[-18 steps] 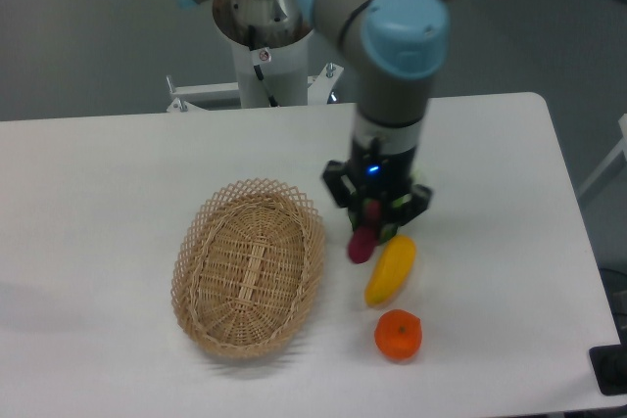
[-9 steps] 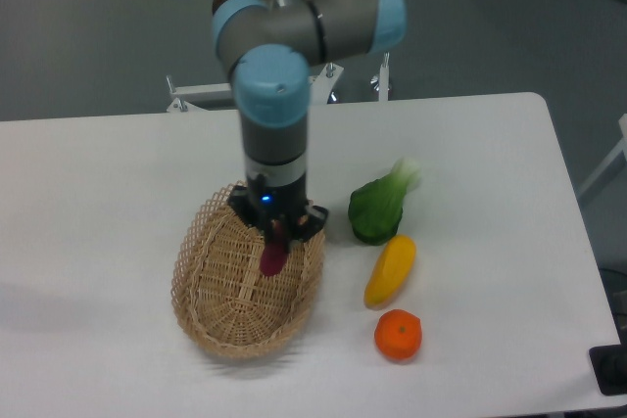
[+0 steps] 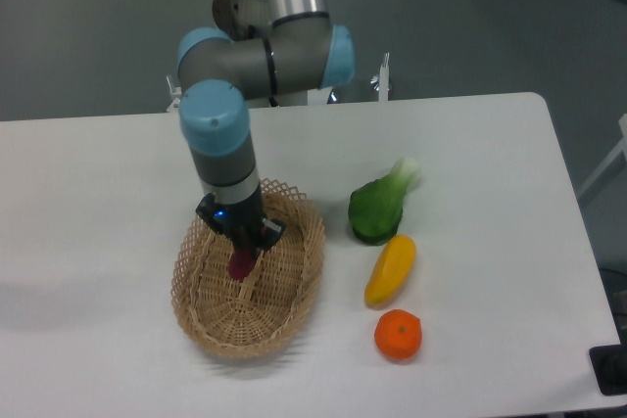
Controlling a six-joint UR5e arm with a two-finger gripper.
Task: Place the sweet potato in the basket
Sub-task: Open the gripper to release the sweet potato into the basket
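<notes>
While the orange [image 3: 398, 334] and the yellow vegetable [image 3: 390, 269] lie nearest you on the table [image 3: 88, 203], well apart from the work, you can ignore both and keep your eye on the basket [image 3: 217, 324]. The sweet potato [image 3: 240, 263] hangs over the middle of the basket's woven floor, its lower tip close to the weave or just touching; you cannot tell which from this angle. The gripper [image 3: 242, 239] is closed narrowly on the tuber's upper end, holding it nearly upright. To finish well, you want to lower a little until the tip clearly rests on the weave, then spread the fingers gently so it tips over inside the rim. Keep the fingers clear of the lacy edge when you lift straight up. Farther back, the green leafy vegetable [image 3: 379, 207] sits beside the basket, out of your path.
</notes>
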